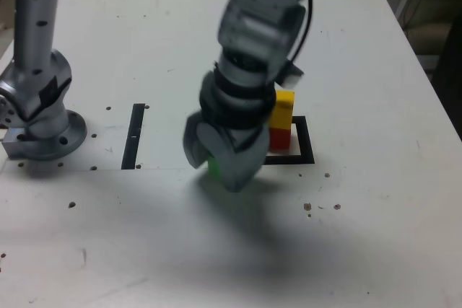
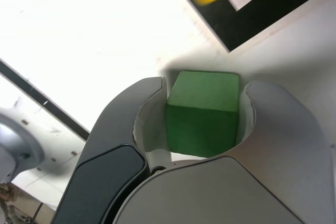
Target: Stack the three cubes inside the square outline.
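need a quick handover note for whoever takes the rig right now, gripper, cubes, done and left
Gripper: closed around the green cube, down at the table beside the square outline.
Cubes: yellow cube sits on the red cube inside the outline.
Done: two cubes stacked.
Left: lift the green cube, set it on the yellow one, release.

The table [image 1: 375,236] is white with small dark specks. The square outline [image 1: 306,142] is black with a pale centre. One cube [image 2: 203,113] is green, another [image 1: 283,108] yellow, the third [image 1: 279,138] red. The gripper [image 2: 202,103] is grey.
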### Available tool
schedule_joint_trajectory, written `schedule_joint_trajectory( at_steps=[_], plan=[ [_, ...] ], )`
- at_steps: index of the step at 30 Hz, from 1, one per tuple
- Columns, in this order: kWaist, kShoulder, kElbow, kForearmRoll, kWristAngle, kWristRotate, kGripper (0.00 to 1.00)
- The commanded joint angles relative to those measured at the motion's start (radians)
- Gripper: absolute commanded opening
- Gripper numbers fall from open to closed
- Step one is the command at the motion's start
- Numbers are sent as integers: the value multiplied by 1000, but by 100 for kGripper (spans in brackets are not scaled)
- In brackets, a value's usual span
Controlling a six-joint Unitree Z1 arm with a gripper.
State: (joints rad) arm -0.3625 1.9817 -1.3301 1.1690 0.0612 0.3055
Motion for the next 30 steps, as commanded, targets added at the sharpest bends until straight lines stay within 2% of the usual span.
schedule_joint_trajectory(
  at_steps=[1,6,11,14,20,30],
  plan=[
    [-1,-31,3,22,3,-10,28],
    [-1,-100,-35,131,29,-39,28],
    [15,-135,-164,273,69,-52,28],
    [45,-143,-245,344,81,-47,28],
    [125,-128,-368,411,71,-10,28],
    [235,-64,-499,441,36,18,28]
  ],
)
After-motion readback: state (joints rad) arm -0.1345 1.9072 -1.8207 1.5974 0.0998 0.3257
